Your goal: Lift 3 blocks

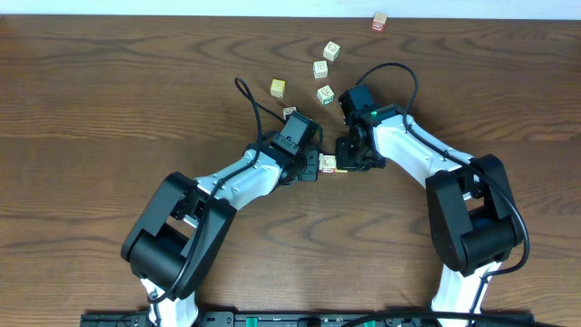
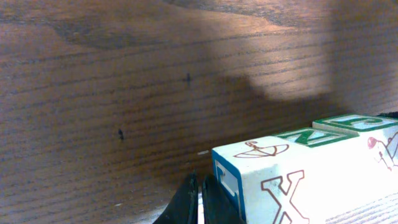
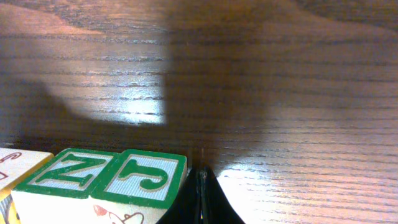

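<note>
Three blocks [image 1: 327, 163] sit side by side in a short row between my two grippers. My left gripper [image 1: 311, 167] is shut, and its tip [image 2: 200, 200] rests against the blue-framed end face of the white block with a red X [image 2: 280, 186]. Beyond that block come two green-topped blocks [image 2: 311, 135] [image 2: 354, 122]. My right gripper [image 1: 343, 162] is shut too, its tip [image 3: 202, 196] against the side of the green J block [image 3: 146, 177]. Next to that are the green N block [image 3: 65, 174] and the corner of the third block [image 3: 13, 160]. Nothing lies between either pair of jaws. I cannot tell whether the row touches the table.
On the wooden table behind the arms lie a solid yellow cube [image 1: 278, 87] and three green-marked white cubes [image 1: 325, 94] [image 1: 320, 68] [image 1: 331, 50]. A red-marked cube [image 1: 379, 21] is near the far edge. Another small cube [image 1: 290, 113] peeks out by the left wrist.
</note>
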Tool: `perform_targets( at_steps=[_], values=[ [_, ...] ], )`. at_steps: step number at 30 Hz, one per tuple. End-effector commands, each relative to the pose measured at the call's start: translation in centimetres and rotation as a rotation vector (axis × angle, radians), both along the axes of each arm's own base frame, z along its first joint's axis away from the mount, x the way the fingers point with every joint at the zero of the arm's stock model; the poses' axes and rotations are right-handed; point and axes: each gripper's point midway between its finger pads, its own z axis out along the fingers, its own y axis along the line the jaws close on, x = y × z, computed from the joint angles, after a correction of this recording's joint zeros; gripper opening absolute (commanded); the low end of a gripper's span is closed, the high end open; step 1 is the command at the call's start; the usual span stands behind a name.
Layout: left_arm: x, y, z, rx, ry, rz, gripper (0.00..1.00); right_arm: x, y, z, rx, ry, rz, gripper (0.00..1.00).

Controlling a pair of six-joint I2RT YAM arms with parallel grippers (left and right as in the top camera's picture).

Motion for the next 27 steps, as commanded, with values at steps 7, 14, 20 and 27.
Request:
perform_targets(
  at_steps=[7,14,20,27],
  values=[
    [2.5,2.4,0.1,-0.021,0.001,0.058,0.08,-1.0,1.0,-1.3,0.046,0.062,0.041,0.01],
    [2.6,3.3,-0.1,0.007,-0.003,0.024,0.08,-0.6,0.6,-1.3,0.048,0.055,0.028,0.01],
    [3.5,5.0,0.0,0.103,-0.058,0.049,0.08,0.3,-2.4,-1.4,-0.012,0.044,-0.028,0.01],
    [5.6,7.5,4.1,0.144,-0.182,0.079,0.08,1.1,-8.5,-1.3,-0.083,0.055,-0.123,0.01]
  ],
)
